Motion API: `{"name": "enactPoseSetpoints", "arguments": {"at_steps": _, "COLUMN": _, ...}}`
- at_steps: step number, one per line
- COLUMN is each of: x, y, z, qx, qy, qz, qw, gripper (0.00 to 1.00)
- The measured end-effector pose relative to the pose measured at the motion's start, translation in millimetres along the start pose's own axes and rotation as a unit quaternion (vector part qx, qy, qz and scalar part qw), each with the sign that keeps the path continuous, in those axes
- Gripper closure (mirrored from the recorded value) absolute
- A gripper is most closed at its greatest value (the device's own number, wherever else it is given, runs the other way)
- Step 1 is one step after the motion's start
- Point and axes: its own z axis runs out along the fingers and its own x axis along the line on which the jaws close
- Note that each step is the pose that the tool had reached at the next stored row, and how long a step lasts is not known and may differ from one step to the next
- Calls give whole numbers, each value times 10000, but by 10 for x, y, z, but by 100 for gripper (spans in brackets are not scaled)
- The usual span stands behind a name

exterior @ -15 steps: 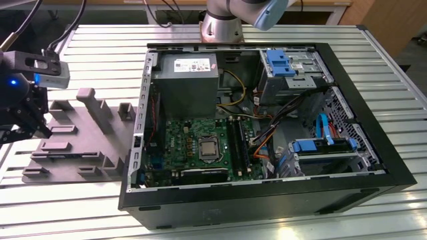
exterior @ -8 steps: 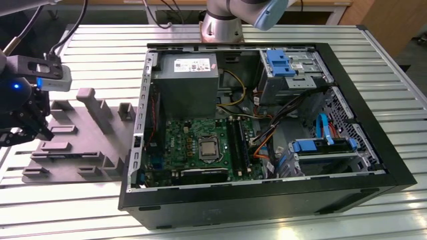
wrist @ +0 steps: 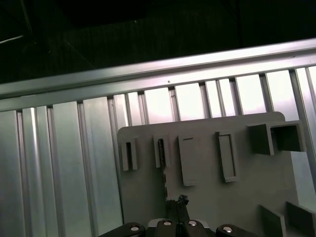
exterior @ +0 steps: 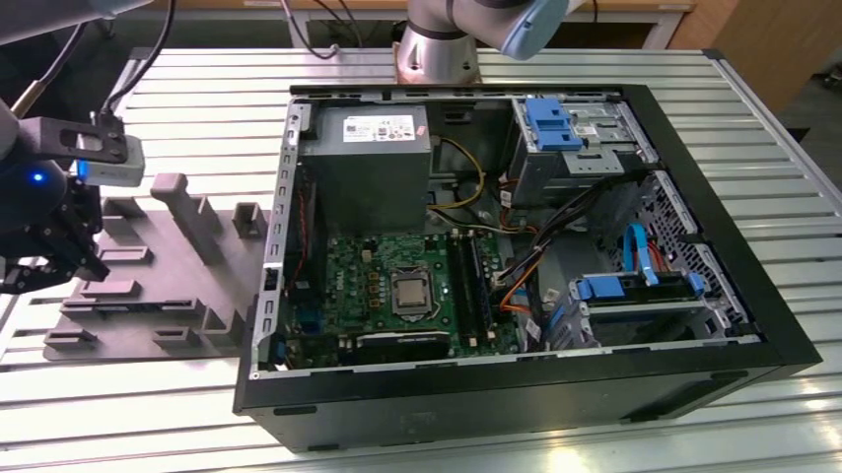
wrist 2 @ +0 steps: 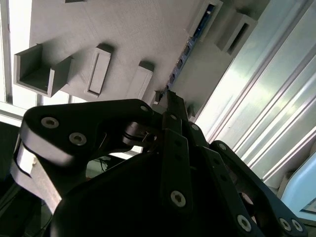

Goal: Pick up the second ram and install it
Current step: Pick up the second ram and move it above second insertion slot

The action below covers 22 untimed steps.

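Ram [wrist 2: 186, 49] sits edge-on in grey fixture [wrist 2: 123, 29]; thin, dark bluish-green strip.

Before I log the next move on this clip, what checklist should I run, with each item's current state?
1. Second ram standing in the grey fixture: ok.
2. Gripper lined up at the ram's near end: ok.
3. Firm grip on the ram: no.
4. Computer case side open, memory slots exposed: ok.
5. A free slot for it: cannot tell.
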Motion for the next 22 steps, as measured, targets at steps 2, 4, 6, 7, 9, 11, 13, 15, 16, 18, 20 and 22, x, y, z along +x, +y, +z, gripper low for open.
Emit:
{"name": "enactPoseSetpoints", "arguments": {"at_steps": 2, "x": 3, "y": -1, "z": 14, "qx": 0, "qy": 0, "qz": -1, "qw": 10000, "gripper": 89}}
{"name": "enactPoseSetpoints", "arguments": {"at_steps": 4, "x": 6, "y": -3, "z": 28, "qx": 1, "qy": 0, "qz": -1, "qw": 10000, "gripper": 89}}
{"name": "enactPoseSetpoints", "arguments": {"at_steps": 6, "x": 7, "y": -4, "z": 41, "qx": 0, "qy": 0, "qz": -4, "qw": 10000, "gripper": 89}}
{"name": "enactPoseSetpoints", "arguments": {"at_steps": 7, "x": 8, "y": -4, "z": 47, "qx": 0, "qy": 0, "qz": -6, "qw": 10000, "gripper": 89}}
{"name": "enactPoseSetpoints", "arguments": {"at_steps": 9, "x": 10, "y": -5, "z": 62, "qx": 0, "qy": 1, "qz": -11, "qw": 10000, "gripper": 89}}
{"name": "enactPoseSetpoints", "arguments": {"at_steps": 11, "x": 12, "y": -7, "z": 79, "qx": 0, "qy": 1, "qz": -20, "qw": 10000, "gripper": 89}}
{"name": "enactPoseSetpoints", "arguments": {"at_steps": 13, "x": 13, "y": -7, "z": 92, "qx": -1, "qy": 2, "qz": -33, "qw": 10000, "gripper": 89}}
{"name": "enactPoseSetpoints", "arguments": {"at_steps": 15, "x": 13, "y": -8, "z": 97, "qx": -2, "qy": 4, "qz": -43, "qw": 10000, "gripper": 89}}
{"name": "enactPoseSetpoints", "arguments": {"at_steps": 16, "x": 13, "y": -8, "z": 99, "qx": -2, "qy": 4, "qz": -46, "qw": 10000, "gripper": 89}}
{"name": "enactPoseSetpoints", "arguments": {"at_steps": 18, "x": 13, "y": -9, "z": 109, "qx": 0, "qy": 3, "qz": -52, "qw": 10000, "gripper": 89}}
{"name": "enactPoseSetpoints", "arguments": {"at_steps": 20, "x": 13, "y": -9, "z": 119, "qx": -1, "qy": 3, "qz": -59, "qw": 10000, "gripper": 89}}
{"name": "enactPoseSetpoints", "arguments": {"at_steps": 22, "x": 13, "y": -10, "z": 129, "qx": -1, "qy": 4, "qz": -65, "qw": 10000, "gripper": 89}}
